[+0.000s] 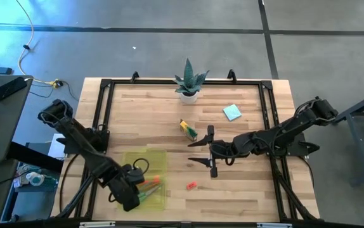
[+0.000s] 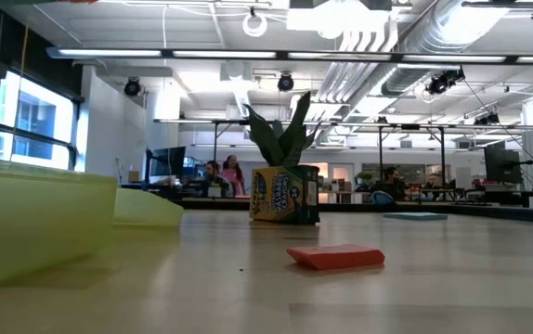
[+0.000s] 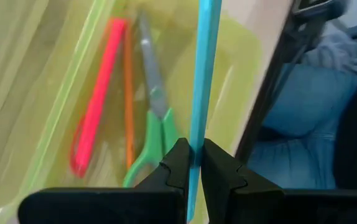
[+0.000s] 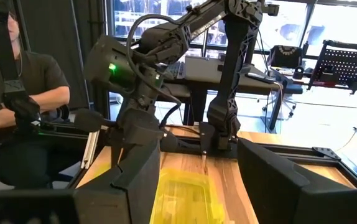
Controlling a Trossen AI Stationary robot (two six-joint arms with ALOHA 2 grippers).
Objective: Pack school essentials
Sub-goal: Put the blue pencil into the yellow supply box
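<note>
My left gripper is over the translucent yellow-green case near the table's near-left part. It is shut on a thin light blue stick. In the case lie the green-handled scissors, a red-orange marker and an orange pencil. My right gripper is open above the table's middle and touches nothing. The crayon box stands just beyond it. The light blue note pad lies flat farther right, and the red eraser lies nearer the front edge. My left gripper pinches the thin light blue stick between its two fingertips. The fingers lie across the stick, which runs on past them over the case. Whether the stick's far end touches the case, I cannot tell.
A spiky green plant in a white pot stands at the middle of the far edge. A black frame rims the table. Bare wood lies between the case and the eraser. A seated person is behind the left arm.
</note>
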